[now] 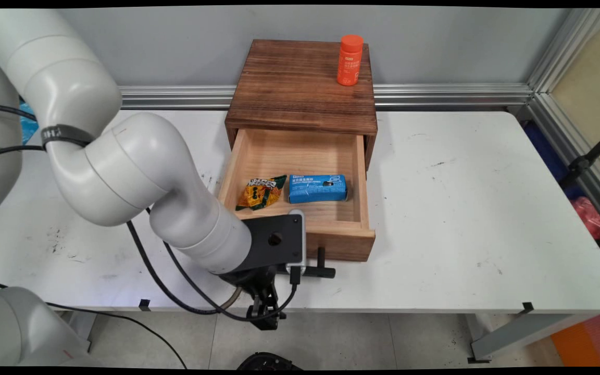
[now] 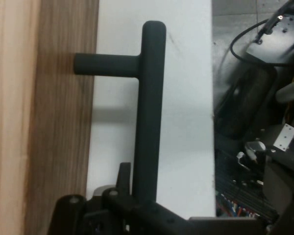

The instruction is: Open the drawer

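A white Kinova arm is reaching across the white desk (image 1: 435,219), its black gripper (image 2: 132,196) sitting at the black T-bar handle (image 2: 149,112) of an open wooden drawer (image 1: 300,208). In the hand view the bar is running down into the gripper's linkage at the bottom edge, but whether the gripper is clenched on it or released cannot be told. The drawer is standing pulled out from a dark-stained wooden cabinet (image 1: 300,88) near the wall. Inside, a yellow-and-green snack packet (image 1: 260,191) is lying at the left, just beside a blue box (image 1: 316,188). An orange bottle (image 1: 350,60) with an orange cap is standing upright on the cabinet's top, toward its right rear corner.
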Motion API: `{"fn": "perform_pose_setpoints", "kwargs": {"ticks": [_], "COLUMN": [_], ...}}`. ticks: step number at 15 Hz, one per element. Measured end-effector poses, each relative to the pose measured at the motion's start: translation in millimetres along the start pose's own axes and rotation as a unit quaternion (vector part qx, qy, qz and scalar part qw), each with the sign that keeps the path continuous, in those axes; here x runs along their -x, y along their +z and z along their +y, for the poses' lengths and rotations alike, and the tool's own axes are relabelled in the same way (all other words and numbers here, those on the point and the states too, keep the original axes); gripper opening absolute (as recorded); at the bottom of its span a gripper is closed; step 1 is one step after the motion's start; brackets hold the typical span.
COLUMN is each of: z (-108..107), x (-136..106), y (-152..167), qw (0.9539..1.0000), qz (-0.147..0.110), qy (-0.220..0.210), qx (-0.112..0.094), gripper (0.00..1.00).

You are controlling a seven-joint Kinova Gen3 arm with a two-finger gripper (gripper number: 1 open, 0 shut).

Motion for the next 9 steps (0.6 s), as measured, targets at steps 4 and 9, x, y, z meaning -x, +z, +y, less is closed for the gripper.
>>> {"fn": "perform_pose_setpoints", "kwargs": {"ticks": [4, 9], "z": [4.9, 11.2], "x": [0.8, 2.0], "y": [-1.3, -3.0], "qw": [1.0000, 0.9999], "qz": [-0.002, -0.004], "qy": [-0.001, -0.002], "qx": [0.005, 0.011], "gripper": [1.00, 1.00]}}
